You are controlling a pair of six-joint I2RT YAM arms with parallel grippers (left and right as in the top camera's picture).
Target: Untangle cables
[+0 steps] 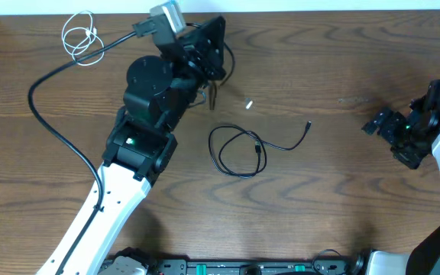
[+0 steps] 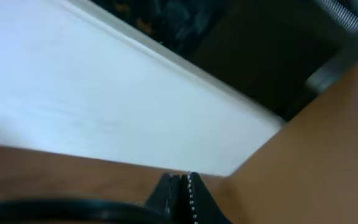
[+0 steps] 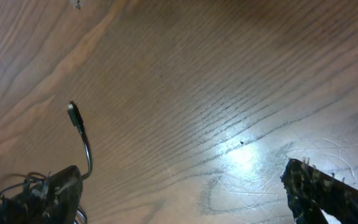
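My left gripper [image 2: 180, 180] is pinched shut at the worktop's [image 1: 334, 198] far edge, on what I cannot tell, my right gripper [image 3: 180, 168] gapes empty, clear of the black cable [image 1: 258, 150] looped mid-worktop, and the white cable [image 1: 88, 34] lies apart, seemingly freed.

The overhead camera looks straight down on the table [image 1: 342, 191] from well above, with the far edge at the top of frame and the arm bases along the near edge. The left wrist camera sits high above the table, blurred, facing the far edge and the white strip [image 2: 104, 93] beyond it, which the overhead view also catches. The right wrist camera is near the wood, angled toward the table's middle. It shares the black cable [image 3: 82, 140] and its plug with the overhead view.
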